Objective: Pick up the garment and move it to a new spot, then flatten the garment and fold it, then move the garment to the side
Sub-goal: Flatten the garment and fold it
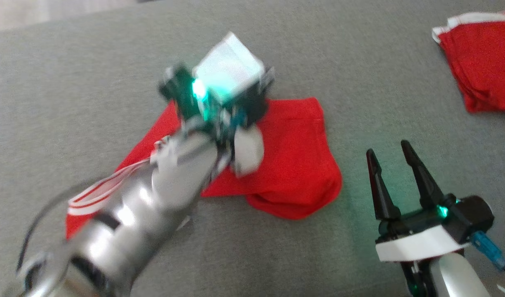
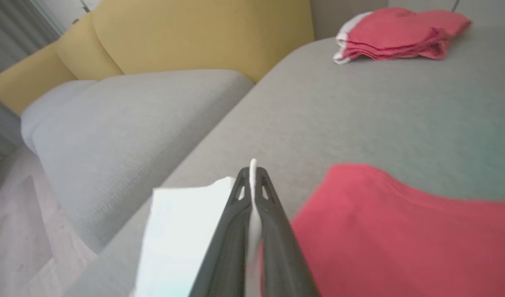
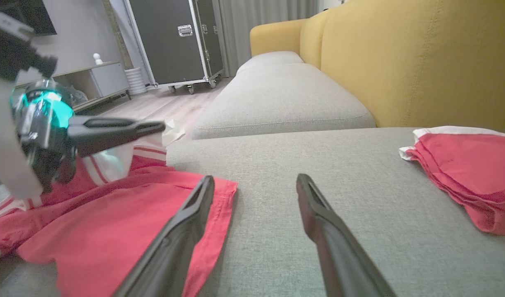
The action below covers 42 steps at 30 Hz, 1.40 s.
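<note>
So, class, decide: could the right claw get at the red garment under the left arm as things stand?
Probably yes: the right claw stands open beside the red garment, with bare grey cushion between them; the left arm covers its other side.

Garment (image 1: pixel 293 165) lies mid sofa seat (image 1: pixel 91 82). Folded pile (image 1: pixel 479 62) on the same seat, far right, well apart. Left pincer (image 2: pixel 252 173) over the garment's far edge, hem between its fingers. Right pincer (image 1: pixel 390 148) over bare seat, between garment and pile. Backrest (image 3: pixel 400 62) beyond the pile.
</note>
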Motion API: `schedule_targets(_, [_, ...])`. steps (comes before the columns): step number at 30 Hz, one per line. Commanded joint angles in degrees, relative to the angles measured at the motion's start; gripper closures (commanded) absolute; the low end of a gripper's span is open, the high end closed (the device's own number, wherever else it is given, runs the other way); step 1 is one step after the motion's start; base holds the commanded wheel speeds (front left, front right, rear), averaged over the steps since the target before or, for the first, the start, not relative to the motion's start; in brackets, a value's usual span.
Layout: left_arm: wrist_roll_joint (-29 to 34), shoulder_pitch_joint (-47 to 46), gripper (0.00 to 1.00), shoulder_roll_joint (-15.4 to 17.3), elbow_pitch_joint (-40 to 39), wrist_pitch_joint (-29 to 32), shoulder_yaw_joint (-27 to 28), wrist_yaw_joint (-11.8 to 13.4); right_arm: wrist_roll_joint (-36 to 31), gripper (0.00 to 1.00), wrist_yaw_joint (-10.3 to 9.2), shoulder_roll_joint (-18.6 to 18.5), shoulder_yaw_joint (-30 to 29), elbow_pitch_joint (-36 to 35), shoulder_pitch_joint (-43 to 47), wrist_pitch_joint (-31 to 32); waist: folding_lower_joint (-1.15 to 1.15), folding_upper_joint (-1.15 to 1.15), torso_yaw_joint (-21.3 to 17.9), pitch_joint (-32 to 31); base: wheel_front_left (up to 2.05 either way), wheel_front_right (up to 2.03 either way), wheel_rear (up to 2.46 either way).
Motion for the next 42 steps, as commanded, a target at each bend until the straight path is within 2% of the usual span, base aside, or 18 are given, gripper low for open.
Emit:
schedule_targets(1, [-0.15,1.07,1.00,2.02,-2.42,-0.74,0.35,-0.09,-0.37,0.00,-0.04,-0.32,0.91,-1.71,0.22,-0.62,0.01,0.00,2.71,-2.67,0.00,0.00,0.00])
schedule_targets(7, [-1.03,13.64,1.00,5.60,-13.35,-1.16,-2.94,1.29,-0.49,0.00,-0.04,-0.25,0.76,-1.70,0.88,-0.62,0.01,0.00,4.49,-4.00,0.00,0.00,0.00])
schedule_targets(8, [-1.06,15.26,0.65,6.12,-14.57,-0.76,-3.34,1.94,-0.49,0.00,-0.04,-0.26,0.81,-1.68,0.84,-0.62,0.01,0.00,4.53,-4.07,0.00,0.00,0.00])
schedule_targets(9, [-0.68,16.41,0.00,6.68,-15.62,-0.40,-3.83,2.69,-0.48,0.00,-0.04,-0.30,0.90,-1.64,0.81,-0.62,0.01,0.00,4.52,-4.16,0.00,0.00,0.00])
schedule_targets(12, [-0.09,18.67,0.00,7.51,-19.47,0.09,-4.52,4.70,-0.35,0.00,-0.04,-0.51,0.92,-1.61,0.94,-0.62,0.01,0.00,4.36,-4.61,0.00,0.00,0.00])
schedule_targets(17, [4.86,18.03,0.00,10.67,-25.30,3.55,-6.59,8.36,-0.27,0.00,-0.04,-0.67,0.45,-1.42,1.79,-0.62,0.01,0.00,3.88,-5.79,0.00,0.00,0.00])
schedule_targets(20, [6.78,17.12,0.00,12.41,-28.51,5.99,-7.37,9.13,-0.34,0.00,-0.04,-0.49,0.38,-1.26,2.04,-0.62,0.01,0.00,3.55,-6.34,0.00,0.00,0.00])
schedule_targets(24, [9.37,15.04,0.00,14.22,-30.22,8.87,-8.64,8.98,-0.35,0.00,-0.04,-0.19,0.70,-1.14,1.99,-0.62,0.01,0.00,3.16,-6.63,0.00,0.00,0.00])
schedule_targets(28, [11.10,13.01,0.00,14.57,-30.26,10.40,-9.60,8.42,-0.25,0.00,-0.04,-0.09,0.96,-1.17,1.72,-0.62,0.01,0.00,2.91,-6.43,0.00,0.00,0.00])
schedule_targets(36, [13.52,7.02,0.00,12.56,-26.37,11.43,-11.28,5.90,-0.22,0.00,-0.04,-0.15,0.89,-1.44,1.11,-0.62,0.01,0.00,2.52,-4.90,0.00,0.00,0.00])
schedule_targets(42, [11.85,4.27,0.00,10.56,-20.52,13.49,-11.80,2.24,-0.19,0.00,-0.04,-0.14,1.18,-1.27,0.63,-0.62,0.01,0.00,1.74,-4.27,0.00,0.00,0.00])
